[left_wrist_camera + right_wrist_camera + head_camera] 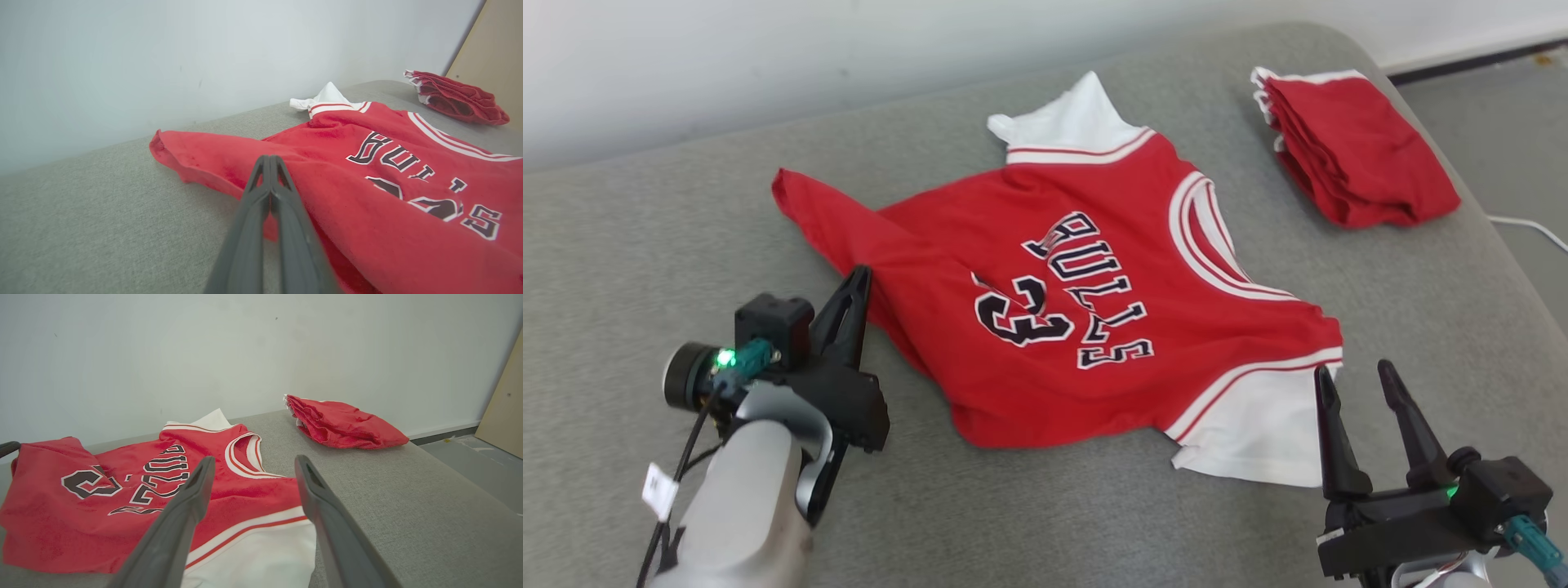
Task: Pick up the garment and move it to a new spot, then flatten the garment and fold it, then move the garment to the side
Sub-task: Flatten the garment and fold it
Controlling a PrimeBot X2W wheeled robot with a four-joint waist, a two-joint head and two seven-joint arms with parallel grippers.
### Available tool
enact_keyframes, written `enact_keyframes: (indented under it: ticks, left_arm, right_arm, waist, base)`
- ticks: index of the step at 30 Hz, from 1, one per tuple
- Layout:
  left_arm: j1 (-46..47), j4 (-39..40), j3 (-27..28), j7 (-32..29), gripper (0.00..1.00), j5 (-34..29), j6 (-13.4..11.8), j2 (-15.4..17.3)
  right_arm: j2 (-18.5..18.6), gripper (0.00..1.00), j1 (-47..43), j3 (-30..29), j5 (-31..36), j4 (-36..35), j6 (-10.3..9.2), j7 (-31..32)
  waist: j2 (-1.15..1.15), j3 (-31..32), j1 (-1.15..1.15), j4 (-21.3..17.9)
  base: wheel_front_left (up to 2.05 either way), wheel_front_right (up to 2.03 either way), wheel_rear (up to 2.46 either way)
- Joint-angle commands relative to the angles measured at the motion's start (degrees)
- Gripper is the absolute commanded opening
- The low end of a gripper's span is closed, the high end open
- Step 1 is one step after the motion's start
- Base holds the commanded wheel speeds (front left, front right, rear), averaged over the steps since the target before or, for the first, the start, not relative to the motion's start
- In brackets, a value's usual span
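Grey padded surface (645, 245) spans head view. Garment (1094, 327), red BULLS 33 jersey with white sleeves, lies mid-surface, spread but rumpled, left side bunched into fold. Folded red stack (1356, 155) at far right, well apart from garment. Left gripper (858, 278): fingers pressed fully together, tips on that left-side fold; can't tell if fabric is actually pinched. Right gripper (1353, 369): fingers spread wide, holding nothing, tips just beside near white sleeve.

Bare test room: grey padded bench (645, 245), plain white wall (163, 355), cable (1531, 224) on grey floor (482, 465).
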State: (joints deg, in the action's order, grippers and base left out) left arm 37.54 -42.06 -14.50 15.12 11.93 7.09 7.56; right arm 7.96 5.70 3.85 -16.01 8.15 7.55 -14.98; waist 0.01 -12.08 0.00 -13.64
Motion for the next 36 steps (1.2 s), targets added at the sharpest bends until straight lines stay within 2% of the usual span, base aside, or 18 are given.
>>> enact_keyframes:
  ticks: [1, 9, 19, 22, 27, 31, 36]
  left_arm:
    - [-1.39, 1.57, 0.56, 0.01, 0.00, -0.39, -0.36, 0.28]
    - [-9.47, 11.95, 0.57, -0.53, 0.00, -0.88, -2.66, 0.78]
    - [-23.65, 29.05, 0.93, -5.98, 0.00, 0.06, -7.07, 2.01]
    - [-26.67, 32.80, 0.89, -7.36, 0.00, 0.25, -7.54, 2.69]
    - [-24.93, 36.57, 0.58, -8.46, 0.00, -0.30, -7.17, 3.75]
    - [-19.74, 37.16, -0.74, -9.99, 0.00, -1.52, -5.50, 4.98]
    - [-10.78, 35.85, -3.66, -11.62, 0.00, -3.13, -3.20, 4.46]
  right_arm:
    - [0.23, 1.00, -0.73, 0.14, 0.48, 0.14, -0.15, -0.28]
    - [0.14, 1.00, -2.78, -1.70, 0.74, -0.14, -0.16, -0.28]
    - [-0.09, 1.00, -3.42, -2.69, 0.23, -0.59, -0.16, -0.28]
    - [0.07, 1.00, -3.09, -2.75, 0.16, -0.62, -0.16, -0.28]
    - [0.48, 1.00, -1.51, -2.46, 0.10, -0.46, -0.16, -0.28]
    - [0.05, 1.00, -0.06, -2.22, -0.15, -0.13, -0.16, -0.28]
    - [-0.89, 1.00, 1.21, -2.28, -0.45, 0.42, -0.16, -0.28]
  waist:
    - [-0.01, 2.57, 0.00, 2.58]
    - [-0.01, 4.87, 0.00, 5.87]
    - [-0.01, 3.53, 0.00, 7.58]
    - [-0.01, 3.03, 0.00, 7.74]
    - [-0.01, 2.02, 0.00, 6.78]
    - [-0.01, 0.67, 0.00, 4.70]
    - [-0.01, -1.79, 0.00, 0.65]
  base:
    - [0.00, 0.00, 0.00]
    - [0.00, 0.00, 0.00]
    - [0.00, 0.00, 0.00]
    - [0.00, 0.00, 0.00]
    - [0.00, 0.00, 0.00]
    - [0.00, 0.00, 0.00]
    - [0.00, 0.00, 0.00]
